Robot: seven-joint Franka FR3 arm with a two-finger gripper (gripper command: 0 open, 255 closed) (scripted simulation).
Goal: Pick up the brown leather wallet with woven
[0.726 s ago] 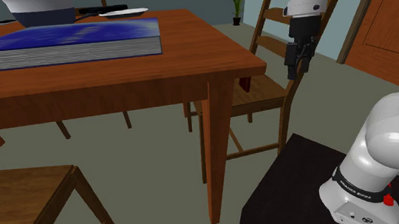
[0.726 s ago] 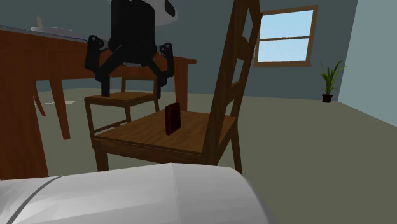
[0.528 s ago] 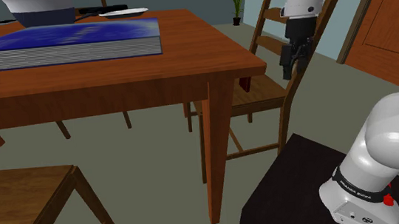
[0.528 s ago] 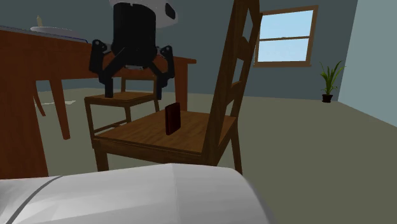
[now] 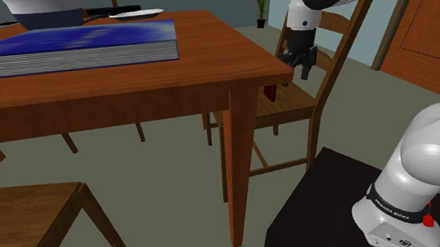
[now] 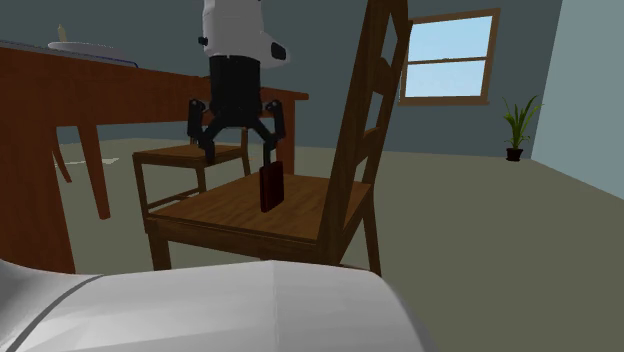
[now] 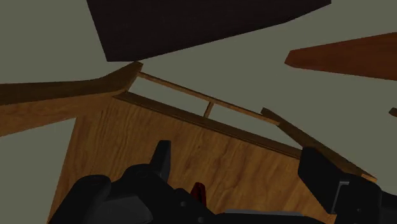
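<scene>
The all-black two-finger gripper (image 6: pixel 239 156) hangs over the wooden ladder-back chair (image 6: pixel 228 214) with its fingers spread wide and nothing between them in a grip. The small dark reddish-brown wallet (image 6: pixel 270 188) stands upright on its edge on the chair seat, near the backrest. In the second exterior view one fingertip (image 6: pixel 268 158) sits just above the wallet's top edge, and whether it touches cannot be told.

In the shoulder view the gripper (image 5: pixel 297 63) hovers beside the corner of the reddish-brown wooden table (image 5: pixel 125 82), and the wallet (image 5: pixel 270 93) peeks out just past that corner, on the seat. A thick blue book (image 5: pixel 65 49) lies flat on the tabletop.

The wrist view looks down on the seat's wood grain (image 7: pixel 191 143); a sliver of the wallet (image 7: pixel 200 192) shows low between the two apart fingers (image 7: pixel 160 163).
</scene>
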